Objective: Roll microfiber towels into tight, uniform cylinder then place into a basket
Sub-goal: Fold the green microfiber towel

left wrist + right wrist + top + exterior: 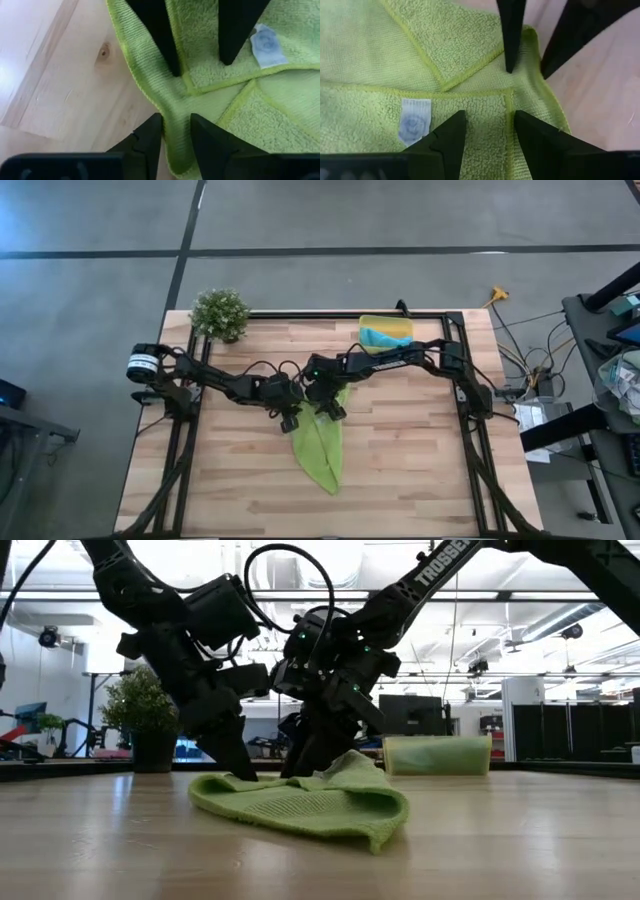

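- High view: two dark arms meet over the middle of one wooden table. The left gripper and the right gripper stand just beside each other at the upper end of one lime-green microfiber towel, which lies folded into a long pointed shape running toward the near edge. One yellow basket sits at the far edge with one turquoise-blue towel lying in it. One small potted plant stands at the far left corner.
- Low view: both grippers come down onto the green towel's far side, where the cloth humps up in a fold. The basket shows behind on the right, the plant behind on the left, both well apart from the towel.
- Left wrist view: the left gripper's two fingers stand narrowly apart with a ridge of the towel's hemmed edge between them; whether they pinch it, I cannot tell. The other arm's two fingers press on the cloth ahead, one just beside the towel's one white tag.
- Right wrist view: the right gripper's two fingers stand moderately apart, tips on a folded flap of the towel, not clamping it. The tag lies just beside one finger.
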Robot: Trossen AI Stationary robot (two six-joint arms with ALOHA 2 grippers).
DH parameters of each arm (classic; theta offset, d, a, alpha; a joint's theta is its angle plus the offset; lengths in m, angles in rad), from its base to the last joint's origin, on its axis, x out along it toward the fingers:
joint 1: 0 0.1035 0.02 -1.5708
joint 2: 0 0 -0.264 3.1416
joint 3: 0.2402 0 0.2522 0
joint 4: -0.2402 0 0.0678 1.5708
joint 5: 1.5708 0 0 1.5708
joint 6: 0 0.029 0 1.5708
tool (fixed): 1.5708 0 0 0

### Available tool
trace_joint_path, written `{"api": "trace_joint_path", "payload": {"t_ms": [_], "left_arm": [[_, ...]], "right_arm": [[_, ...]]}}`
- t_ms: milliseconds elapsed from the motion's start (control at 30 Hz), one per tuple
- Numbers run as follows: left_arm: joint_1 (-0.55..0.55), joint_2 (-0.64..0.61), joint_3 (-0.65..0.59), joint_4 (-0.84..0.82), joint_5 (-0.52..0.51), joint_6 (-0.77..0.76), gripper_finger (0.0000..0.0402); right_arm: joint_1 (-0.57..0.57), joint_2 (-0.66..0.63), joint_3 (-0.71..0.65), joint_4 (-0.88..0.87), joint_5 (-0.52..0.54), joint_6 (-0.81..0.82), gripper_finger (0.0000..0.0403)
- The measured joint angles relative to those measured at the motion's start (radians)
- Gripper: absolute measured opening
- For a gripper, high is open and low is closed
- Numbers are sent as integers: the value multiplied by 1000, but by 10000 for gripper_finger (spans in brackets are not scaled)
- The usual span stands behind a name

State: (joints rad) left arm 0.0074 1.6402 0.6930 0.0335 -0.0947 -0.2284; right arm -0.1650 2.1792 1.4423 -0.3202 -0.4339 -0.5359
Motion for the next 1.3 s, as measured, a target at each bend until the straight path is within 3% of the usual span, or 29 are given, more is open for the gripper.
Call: {"api": "trace_joint_path", "payload": {"t_ms": [467,600,867,1300], "left_arm": [[-2,2,-2,30,-20,7,48],[-2,3,-7,40,-38,6,47],[-2,3,-21,52,-72,7,47],[4,2,-31,70,-76,29,47]], "right_arm": [[0,0,-9,54,-15,39,177],[5,0,-9,35,-23,39,176],[5,0,-9,-49,-144,6,171],[5,-61,-11,-104,-167,4,166]]}}
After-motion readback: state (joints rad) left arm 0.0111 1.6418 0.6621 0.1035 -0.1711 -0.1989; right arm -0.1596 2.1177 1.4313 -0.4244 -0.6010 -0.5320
